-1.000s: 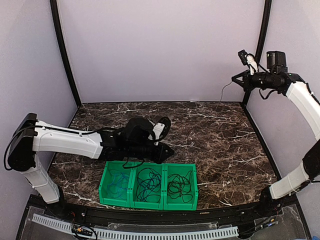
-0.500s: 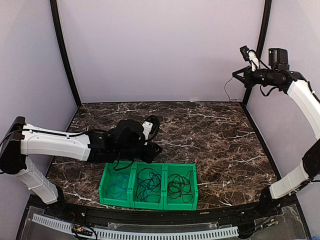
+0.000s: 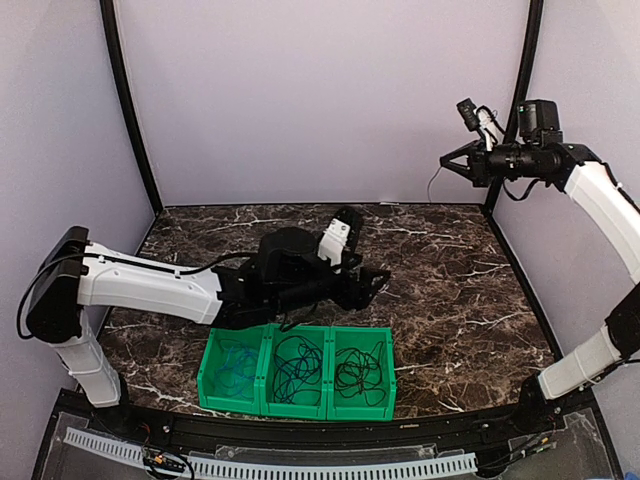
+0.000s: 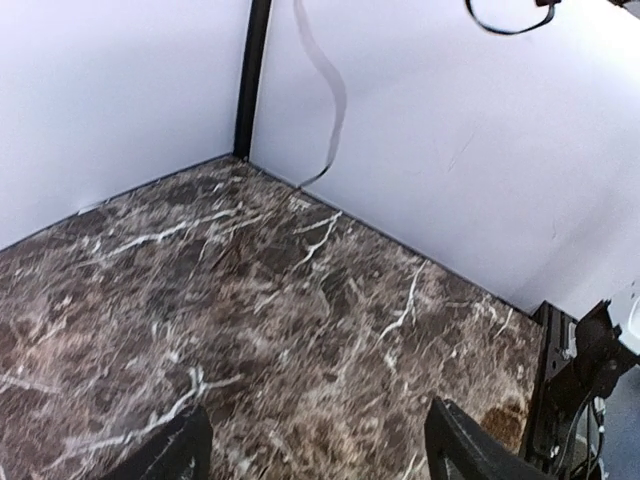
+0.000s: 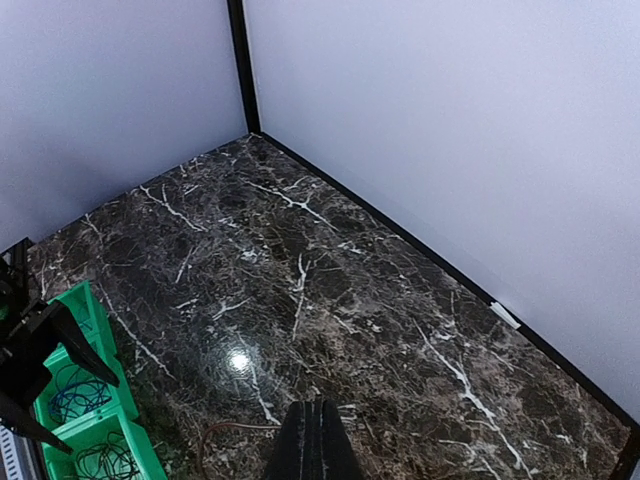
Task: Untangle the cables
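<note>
Left gripper (image 4: pixel 320 448) wide, empty; right gripper (image 5: pixel 313 440) tight, perhaps on cable (image 4: pixel 342 100).

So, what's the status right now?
Left gripper open, empty. Right gripper shut on thin cable, held high. Other cables in green bins. Nothing blocking.

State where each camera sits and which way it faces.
Top external: above and behind the robot, looking down on table, green bins, left arm, right arm.
Left wrist: low, facing the far right corner; open left gripper at bottom.
Right wrist: high, looking down at the table; shut right gripper at bottom.
Shared: green bins in top and right wrist; hanging cable in top and left wrist.
</note>
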Robot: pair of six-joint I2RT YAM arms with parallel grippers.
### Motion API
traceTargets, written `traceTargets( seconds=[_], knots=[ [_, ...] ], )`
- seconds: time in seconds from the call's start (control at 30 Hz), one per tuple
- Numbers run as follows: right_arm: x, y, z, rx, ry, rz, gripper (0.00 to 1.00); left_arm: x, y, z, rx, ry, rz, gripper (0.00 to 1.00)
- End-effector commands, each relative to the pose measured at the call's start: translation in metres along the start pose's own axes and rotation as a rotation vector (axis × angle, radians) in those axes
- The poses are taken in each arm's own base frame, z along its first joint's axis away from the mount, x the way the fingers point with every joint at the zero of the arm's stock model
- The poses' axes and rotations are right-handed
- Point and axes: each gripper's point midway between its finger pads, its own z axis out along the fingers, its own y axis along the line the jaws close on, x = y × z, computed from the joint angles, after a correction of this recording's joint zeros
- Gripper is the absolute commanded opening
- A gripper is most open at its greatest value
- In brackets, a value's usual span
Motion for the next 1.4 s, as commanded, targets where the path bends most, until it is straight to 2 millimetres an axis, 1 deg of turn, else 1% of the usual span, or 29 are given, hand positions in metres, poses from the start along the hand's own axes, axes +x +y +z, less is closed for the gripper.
traceTargets(
  seconds=[0.0, 0.03, 0.07, 0.1, 0.13, 0.17, 0.2, 0.23, 0.3, 0.33, 0.37, 0.43, 0.47, 0.5, 0.57, 0.6, 0.63, 0.67, 0.7, 0.77, 0.8, 0.87, 0.97, 1.13, 1.2, 1.23, 1.27, 1.3, 1.37],
  knots=[
    [-0.004, 0.04, 0.007, -0.117, -0.003, -0.054, 0.0, -0.068, -0.027, 0.021, 0.021, -0.237, 0.124, 0.79],
    [-0.006, 0.046, 0.009, -0.133, 0.0, -0.062, 0.0, -0.072, -0.029, 0.033, 0.013, -0.252, 0.153, 0.79],
    [-0.007, 0.052, 0.012, -0.151, 0.004, -0.071, 0.0, -0.075, -0.03, 0.039, 0.005, -0.263, 0.166, 0.81],
    [-0.009, 0.061, 0.014, -0.173, 0.005, -0.089, 0.0, -0.074, -0.029, 0.052, -0.016, -0.267, 0.191, 0.82],
    [-0.011, 0.067, 0.015, -0.186, 0.006, -0.1, 0.0, -0.075, -0.027, 0.058, -0.036, -0.271, 0.218, 0.84],
    [-0.012, 0.073, 0.016, -0.2, 0.008, -0.11, 0.0, -0.075, -0.027, 0.07, -0.05, -0.278, 0.23, 0.86],
    [-0.014, 0.079, 0.017, -0.217, 0.009, -0.118, 0.0, -0.075, -0.022, 0.076, -0.085, -0.281, 0.242, 0.91],
    [-0.016, 0.085, 0.018, -0.232, 0.011, -0.123, 0.0, -0.073, -0.02, 0.088, -0.102, -0.286, 0.245, 0.93],
    [-0.018, 0.095, 0.018, -0.262, 0.011, -0.132, 0.0, -0.074, -0.012, 0.102, -0.131, -0.301, 0.24, 0.95],
    [-0.021, 0.1, 0.018, -0.276, 0.007, -0.138, 0.0, -0.065, -0.006, 0.111, -0.151, -0.294, 0.226, 0.95],
    [-0.023, 0.104, 0.017, -0.289, 0.003, -0.14, 0.0, -0.072, 0.0, 0.114, -0.163, -0.313, 0.211, 0.93],
    [-0.032, 0.108, 0.013, -0.305, -0.012, -0.141, 0.0, -0.067, 0.004, 0.12, -0.138, -0.321, 0.205, 0.82],
    [-0.038, 0.107, 0.011, -0.302, -0.021, -0.146, 0.0, -0.059, 0.0, 0.121, -0.099, -0.321, 0.215, 0.7],
    [-0.045, 0.105, 0.009, -0.289, -0.03, -0.157, 0.0, -0.055, -0.002, 0.121, -0.076, -0.32, 0.222, 0.63],
    [-0.067, 0.097, 0.001, -0.247, -0.069, -0.196, 0.0, -0.04, -0.013, 0.118, 0.011, -0.304, 0.234, 0.32],
    [-0.079, 0.091, -0.003, -0.226, -0.092, -0.208, 0.0, -0.028, -0.018, 0.117, 0.056, -0.282, 0.233, 0.24],
    [-0.093, 0.086, -0.009, -0.211, -0.122, -0.219, 0.0, -0.023, -0.019, 0.116, 0.074, -0.268, 0.22, 0.11],
    [-0.105, 0.08, -0.014, -0.199, -0.15, -0.222, 0.0, -0.013, -0.021, 0.115, 0.099, -0.24, 0.197, 0.08],
    [-0.12, 0.074, -0.022, -0.186, -0.185, -0.229, 0.0, -0.008, -0.021, 0.114, 0.107, -0.228, 0.188, 0.04],
    [-0.147, 0.063, -0.039, -0.154, -0.252, -0.242, 0.0, 0.003, -0.021, 0.112, 0.119, -0.198, 0.165, 0.02],
    [-0.157, 0.058, -0.045, -0.138, -0.275, -0.253, 0.0, 0.008, -0.02, 0.111, 0.121, -0.185, 0.151, 0.02],
    [-0.167, 0.048, -0.05, -0.109, -0.298, -0.266, 0.0, 0.013, -0.018, 0.11, 0.119, -0.173, 0.142, 0.01],
    [-0.172, 0.038, -0.053, -0.082, -0.307, -0.27, 0.0, 0.017, -0.015, 0.109, 0.107, -0.163, 0.133, 0.0],
    [-0.167, 0.034, -0.053, -0.069, -0.293, -0.263, 0.0, 0.013, -0.013, 0.107, 0.098, -0.174, 0.129, 0.0],
    [-0.165, 0.036, -0.056, -0.071, -0.292, -0.267, 0.0, 0.008, -0.013, 0.104, 0.097, -0.179, 0.128, 0.0],
    [-0.162, 0.038, -0.055, -0.083, -0.286, -0.264, 0.0, -0.002, -0.014, 0.098, 0.092, -0.195, 0.126, 0.0],
    [-0.157, 0.039, -0.053, -0.094, -0.276, -0.26, 0.0, -0.007, -0.013, 0.094, 0.087, -0.202, 0.124, 0.0],
    [-0.151, 0.042, -0.051, -0.116, -0.264, -0.255, 0.0, -0.019, -0.015, 0.084, 0.086, -0.219, 0.121, 0.0],
    [-0.135, 0.048, -0.047, -0.161, -0.241, -0.239, 0.0, -0.036, -0.017, 0.068, 0.091, -0.231, 0.114, 0.0]
  ],
)
